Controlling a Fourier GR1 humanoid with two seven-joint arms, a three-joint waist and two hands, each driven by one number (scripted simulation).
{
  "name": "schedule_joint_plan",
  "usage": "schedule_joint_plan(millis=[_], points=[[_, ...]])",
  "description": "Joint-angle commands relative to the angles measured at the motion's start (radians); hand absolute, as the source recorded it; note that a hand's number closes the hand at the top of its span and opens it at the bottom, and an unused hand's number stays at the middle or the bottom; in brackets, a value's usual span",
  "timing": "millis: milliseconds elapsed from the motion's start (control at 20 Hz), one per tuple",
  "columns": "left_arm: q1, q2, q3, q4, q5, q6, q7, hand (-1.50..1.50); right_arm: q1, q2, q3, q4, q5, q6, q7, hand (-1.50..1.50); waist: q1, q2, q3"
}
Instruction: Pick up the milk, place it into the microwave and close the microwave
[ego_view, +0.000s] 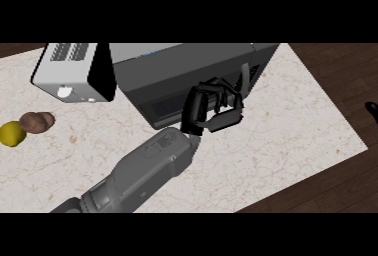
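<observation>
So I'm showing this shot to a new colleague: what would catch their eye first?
Probably the grey arm rising from the bottom edge, its black robot hand at the front of the closed dark microwave at top centre. After that, the yellow fruit and brown lump at the left of the pale marble counter.

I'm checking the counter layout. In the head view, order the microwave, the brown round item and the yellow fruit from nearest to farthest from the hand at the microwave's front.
Measured from the hand:
1. Microwave: the hand is right at its closed front.
2. Brown round item: off to the left on the counter.
3. Yellow fruit: farthest, at the left edge, touching the brown item.
</observation>
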Motion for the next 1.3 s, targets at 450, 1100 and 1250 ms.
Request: schedule_joint_plan(millis=[450, 1100, 1250], points=[[-0.075, 0.0, 0.019, 0.086, 0.06, -0.021, -0.019, 1.5, -0.034, -0.042, -0.004, -0.017, -0.087, 0.024, 0.038, -1.5, -0.009, 0.016, -0.001], [-0.087, 0.0, -0.003, 0.109, 0.099, -0.017, -0.053, 1.5, -0.033, -0.086, 0.001, -0.011, -0.166, 0.064, 0.073, -1.5, -0.02, 0.018, 0.002], [-0.093, 0.0, -0.004, 0.112, 0.107, -0.019, -0.059, 1.5, -0.032, -0.09, 0.0, -0.009, -0.175, 0.064, 0.078, -1.5, -0.023, 0.021, 0.003]])
